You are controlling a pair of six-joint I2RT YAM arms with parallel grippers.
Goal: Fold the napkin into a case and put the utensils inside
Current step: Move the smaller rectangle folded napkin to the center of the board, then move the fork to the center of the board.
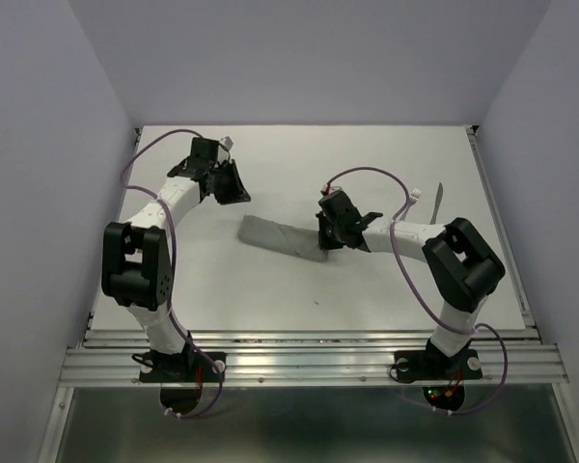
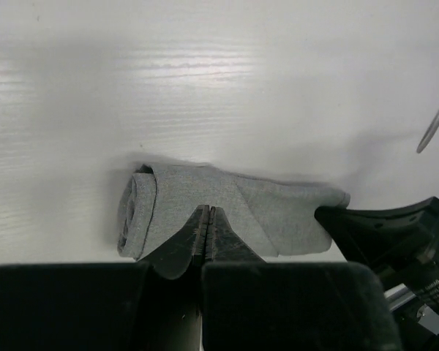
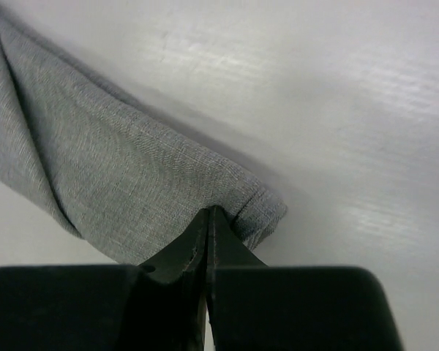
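Two claws, both closed. Right claw (image 3: 208,218) touches its tips to the right end of the folded napkin (image 1: 282,237) on the table (image 1: 367,289), apparently steadying it; a pinch cannot be confirmed. Left claw (image 1: 235,189) hangs empty, well apart. Utensils lie outside, far right.

Matt woven cloth napkin (image 3: 132,168)

Bright, diffuse overhead light; pale glare streaks the table (image 2: 205,69), a soft shadow rims the napkin (image 2: 278,212), wrist foregrounds are blurred
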